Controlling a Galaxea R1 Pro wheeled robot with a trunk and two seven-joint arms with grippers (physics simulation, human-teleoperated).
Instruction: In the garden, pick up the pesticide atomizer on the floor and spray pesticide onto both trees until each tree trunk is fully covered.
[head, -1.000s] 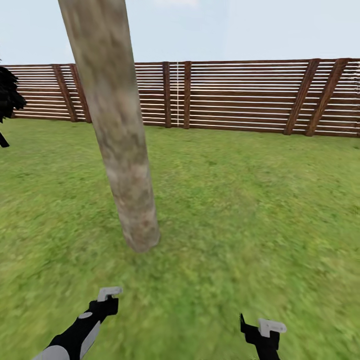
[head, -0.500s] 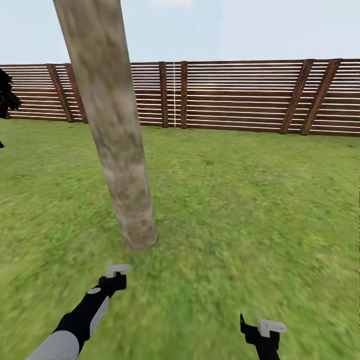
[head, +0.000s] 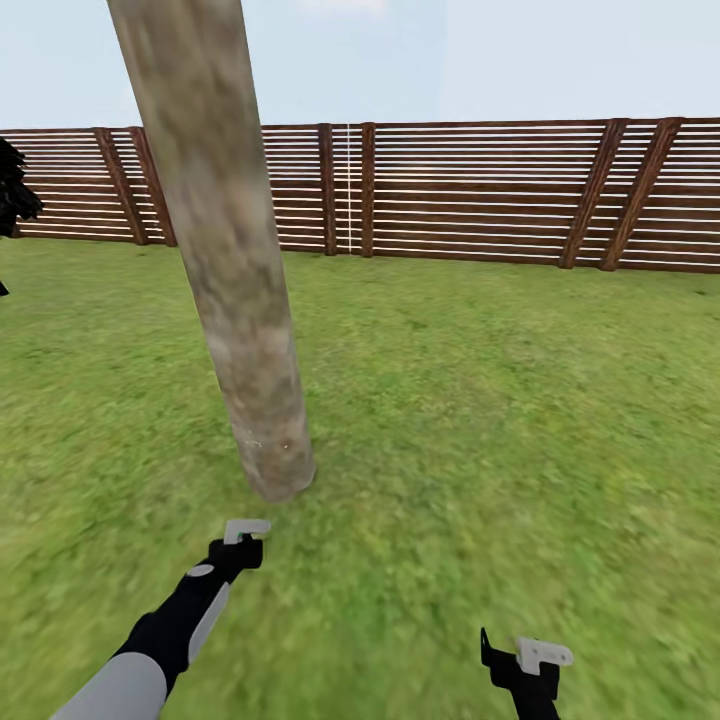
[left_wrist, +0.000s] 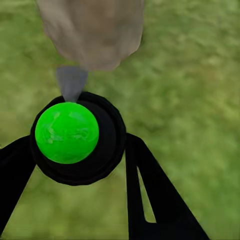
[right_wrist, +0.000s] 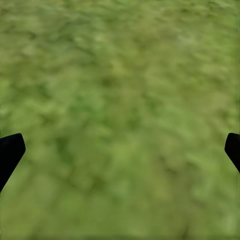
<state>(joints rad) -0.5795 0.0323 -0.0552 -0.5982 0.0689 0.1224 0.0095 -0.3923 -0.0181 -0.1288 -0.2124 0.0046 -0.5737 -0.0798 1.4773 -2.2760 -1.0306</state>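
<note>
The left gripper was clenched on the pesticide atomizer — the left wrist view showed the dark round bottle wedged between the two black jaws, a bright green ball shape sitting over its top, and a small grey cone fanning from its far edge toward the base of the tree trunk. That hold made sense for spraying: the bottle pointed straight at the bark, close enough for the mist to land on it.

In the head view the left gripper hung just above the lawn, near the foot of the tree trunk, which leaned slightly and rose out of the top of the picture. A few pale specks showed low on the bark; whether they were spray I could not tell, and coverage higher up looked not yet done.

The right gripper stayed out of the job, low at the near right with its jaws released over bare grass — the right wrist view showed them spread wide, nothing between.

How much liquid the bottle held could not be seen. The wooden fence closed the far side.
</note>
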